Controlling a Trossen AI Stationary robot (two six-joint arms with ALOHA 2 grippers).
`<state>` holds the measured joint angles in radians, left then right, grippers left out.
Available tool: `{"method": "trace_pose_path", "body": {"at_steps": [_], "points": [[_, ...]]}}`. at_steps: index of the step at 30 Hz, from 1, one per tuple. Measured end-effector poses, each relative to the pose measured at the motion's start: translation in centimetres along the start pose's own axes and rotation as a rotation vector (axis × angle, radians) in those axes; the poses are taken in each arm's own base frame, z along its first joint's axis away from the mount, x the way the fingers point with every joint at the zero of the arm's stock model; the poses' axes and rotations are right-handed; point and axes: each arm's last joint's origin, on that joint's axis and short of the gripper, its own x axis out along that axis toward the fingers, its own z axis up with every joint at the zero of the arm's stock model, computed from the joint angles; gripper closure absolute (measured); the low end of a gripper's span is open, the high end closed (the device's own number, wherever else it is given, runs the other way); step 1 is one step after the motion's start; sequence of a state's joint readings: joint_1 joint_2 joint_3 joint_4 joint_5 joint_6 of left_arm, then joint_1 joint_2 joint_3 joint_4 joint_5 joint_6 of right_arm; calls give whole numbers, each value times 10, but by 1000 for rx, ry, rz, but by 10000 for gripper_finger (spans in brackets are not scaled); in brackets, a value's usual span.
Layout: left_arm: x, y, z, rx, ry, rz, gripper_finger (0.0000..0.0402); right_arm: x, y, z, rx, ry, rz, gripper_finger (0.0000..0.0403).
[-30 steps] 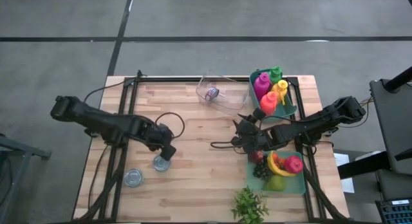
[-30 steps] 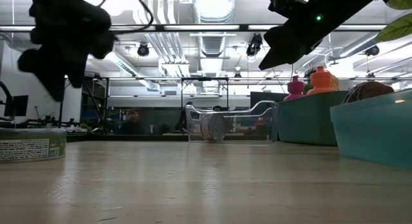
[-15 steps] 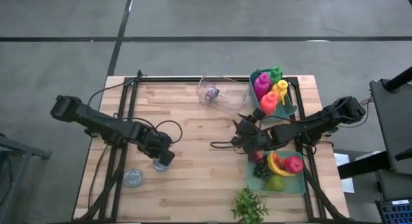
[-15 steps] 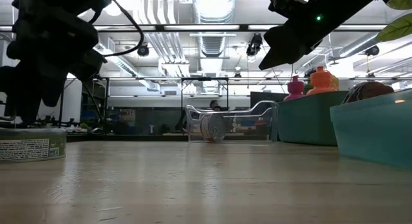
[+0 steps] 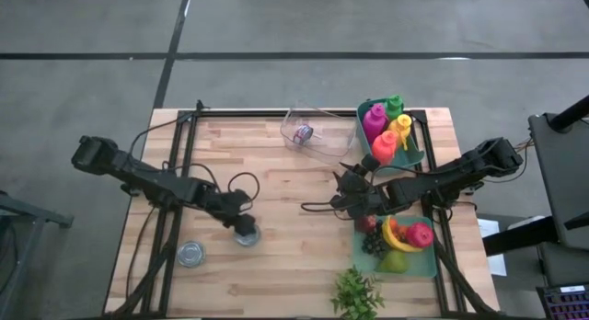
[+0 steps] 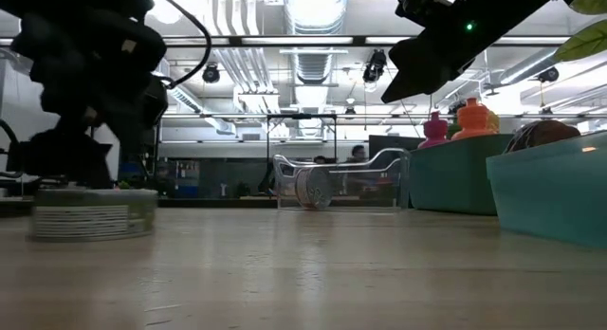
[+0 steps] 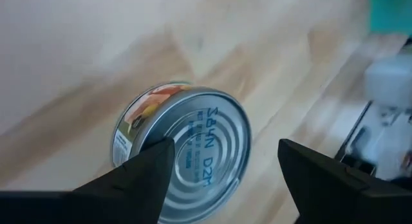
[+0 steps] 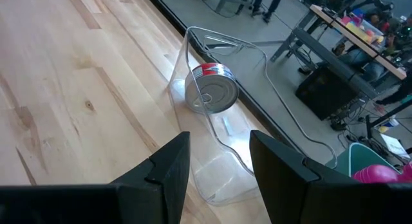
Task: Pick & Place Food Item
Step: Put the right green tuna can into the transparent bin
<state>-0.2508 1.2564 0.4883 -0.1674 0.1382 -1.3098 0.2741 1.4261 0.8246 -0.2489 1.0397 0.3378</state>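
On the near left part of the wooden surface [image 5: 276, 173], a flat metal can [image 5: 246, 234] sits upright directly under the left pincer [image 5: 242, 225], whose two dark fingers [image 7: 138, 169] stand spread, one over its lid and the other clear of it, without visibly clamping it. The can looks rigid and fairly dense for its low height, with a smooth ribbed lid and a slick labelled wall, so the safest hold is probably across the side wall, fingers on opposite sides, low enough not to slide off the rim; pinching the lid edge alone could let it tip. A second similar can [image 5: 190, 255] rests apart from it, nearer the front left corner. Farther across, the right pincer [image 5: 348, 193] hangs above the surface beside the teal bin of fruit [image 5: 401, 239], its fingers parted and holding nothing. Beyond it, a clear plastic container [image 5: 317, 136] lies near the far edge with another can [image 8: 211, 90] inside it, next to a teal bin of coloured bottles [image 5: 390, 129].
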Motion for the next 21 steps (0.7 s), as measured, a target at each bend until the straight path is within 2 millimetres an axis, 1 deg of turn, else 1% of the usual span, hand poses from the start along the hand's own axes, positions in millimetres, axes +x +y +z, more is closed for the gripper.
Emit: {"method": "trace_pose_path", "body": {"at_steps": [6, 13, 21], "points": [[2, 4, 3, 0, -100, -6, 113, 0, 0, 0, 0, 0, 0, 245], [3, 4, 6, 6, -201, 2, 113, 0, 0, 0, 0, 0, 0, 245], [7, 4, 9, 46, -270, 19, 113, 0, 0, 0, 0, 0, 0, 245]]}}
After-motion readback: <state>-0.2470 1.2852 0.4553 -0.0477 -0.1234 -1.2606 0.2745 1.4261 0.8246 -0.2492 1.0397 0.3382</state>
